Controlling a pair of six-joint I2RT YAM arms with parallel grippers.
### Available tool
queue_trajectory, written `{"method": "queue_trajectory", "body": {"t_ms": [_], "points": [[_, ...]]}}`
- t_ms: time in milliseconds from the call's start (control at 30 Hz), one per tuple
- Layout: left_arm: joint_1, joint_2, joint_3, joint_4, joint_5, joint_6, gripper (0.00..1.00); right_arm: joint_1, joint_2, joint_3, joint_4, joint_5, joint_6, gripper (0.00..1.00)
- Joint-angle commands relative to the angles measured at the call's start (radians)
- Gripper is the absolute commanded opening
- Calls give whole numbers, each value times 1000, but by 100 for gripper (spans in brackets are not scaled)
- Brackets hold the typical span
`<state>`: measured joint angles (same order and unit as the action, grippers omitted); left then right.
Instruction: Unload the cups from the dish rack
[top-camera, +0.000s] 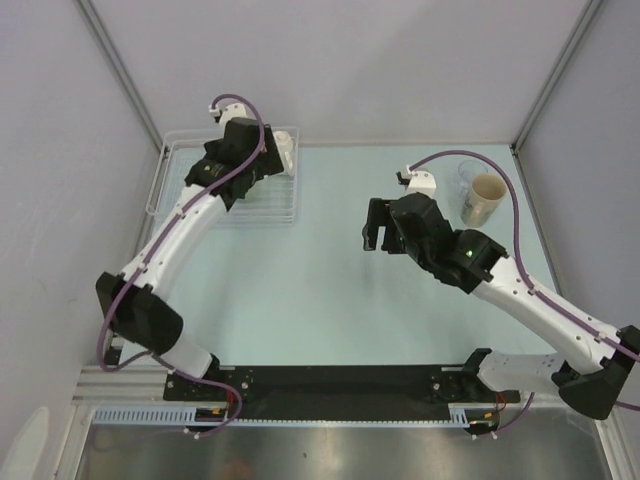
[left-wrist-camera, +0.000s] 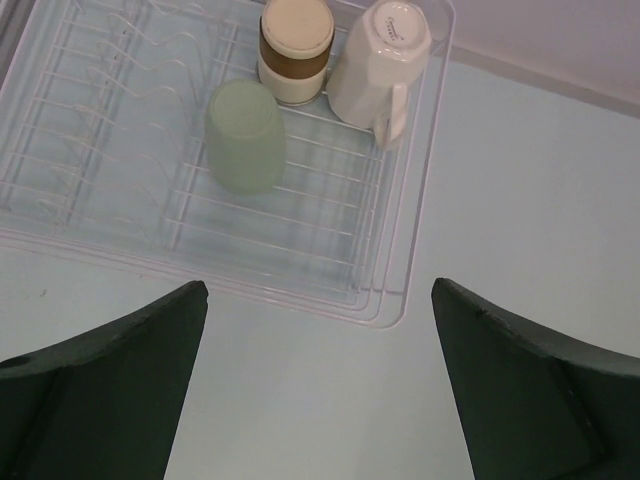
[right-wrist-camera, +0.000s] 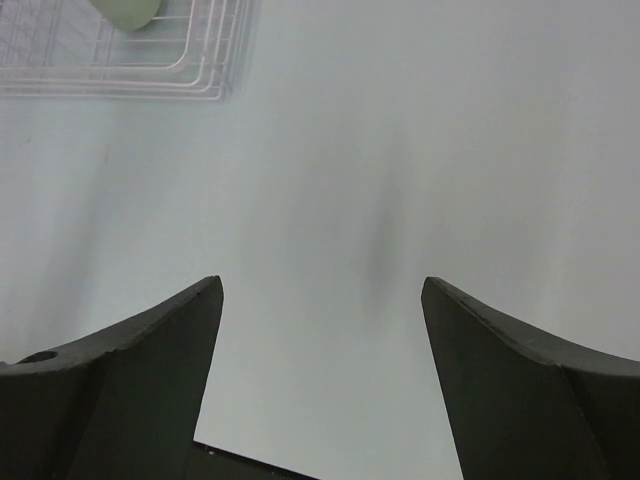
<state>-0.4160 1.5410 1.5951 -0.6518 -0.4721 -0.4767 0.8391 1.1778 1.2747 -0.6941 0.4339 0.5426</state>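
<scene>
— Three cups sit upside down in the rack (left-wrist-camera: 392, 312) at the far left corner: a green cup (left-wrist-camera: 245, 135), a brown cup (left-wrist-camera: 295, 45) and a white mug (left-wrist-camera: 380, 65).
— The others?
— A glass (top-camera: 467, 172) and a beige cup (top-camera: 483, 200) stand near the far right corner.
— Grippers?
— The left gripper (left-wrist-camera: 318, 287) hangs over the rack's near rim and the right gripper (right-wrist-camera: 320, 285) over mid-table. Both are spread apart and empty.
— Risks?
— The brown cup and mug seem to touch, though I can't be sure. A finger grabbing one could topple its neighbour.
</scene>
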Motion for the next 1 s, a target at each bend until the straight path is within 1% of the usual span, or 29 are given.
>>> {"method": "queue_trajectory", "body": {"t_ms": [0,33,67,133,233,300,433,500,667,833,967], "points": [[49,160,198,-61,-68,26,100,23,-67,-15,45,39,11,86],[58,198,238,-83,-85,26,100,25,-66,-18,53,34,4,86],[71,284,315,-104,-92,21,100,25,-61,-20,60,31,-4,86],[114,359,409,-152,-83,15,100,25,-50,-28,85,31,-18,86],[174,450,453,-164,-14,-6,100,25,-15,-23,97,17,0,86],[209,491,462,-157,15,-19,100,29,15,-31,114,-13,0,86],[240,528,436,-122,46,7,100,25,74,-34,133,-23,3,86],[241,541,436,-91,56,24,100,23,95,-34,148,-40,10,86],[249,597,476,-81,98,35,100,28,140,-9,169,-55,17,86],[249,611,453,-68,133,30,100,29,152,-14,176,-50,22,86],[249,637,450,-52,135,33,100,29,151,-18,173,-46,23,85]]}}
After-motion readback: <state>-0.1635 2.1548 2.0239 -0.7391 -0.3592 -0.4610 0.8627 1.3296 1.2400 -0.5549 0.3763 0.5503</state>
